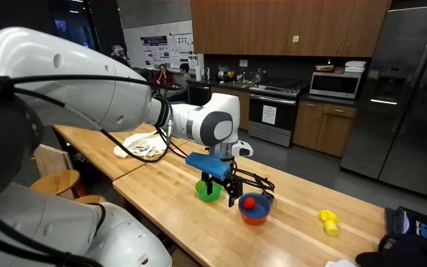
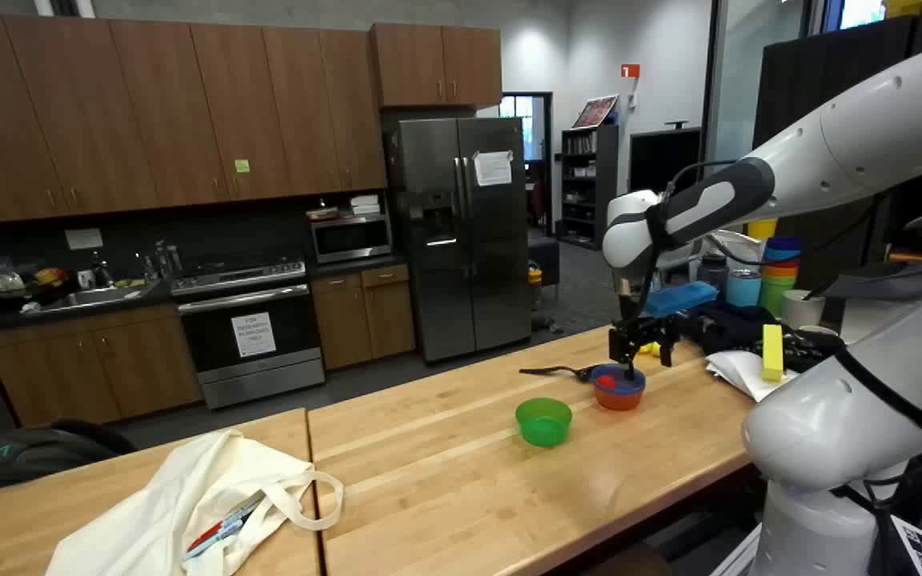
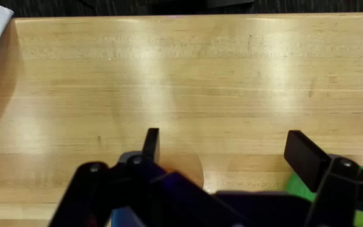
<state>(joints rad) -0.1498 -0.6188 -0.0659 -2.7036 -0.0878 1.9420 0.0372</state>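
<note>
My black gripper (image 1: 221, 197) is open and empty above the wooden table; both fingers show wide apart in the wrist view (image 3: 224, 140). A green bowl (image 1: 216, 193) stands near one finger; it also shows in an exterior view (image 2: 544, 424) and, partly hidden, in the wrist view (image 3: 299, 187). A blue bowl (image 1: 262, 209) sits in an orange-red bowl (image 1: 253, 220), which also shows in an exterior view (image 2: 619, 398). A red ball (image 1: 249, 203) lies inside the blue bowl. In the wrist view the fingers hide most of these bowls.
A black utensil (image 2: 553, 370) lies behind the stacked bowls. A yellow object (image 1: 331, 227) lies farther along the table. White paper with a yellow block (image 2: 772, 352), dark cloth and cups (image 2: 779, 276) are near the arm. A cream cloth bag (image 2: 181, 488) lies on the adjoining table.
</note>
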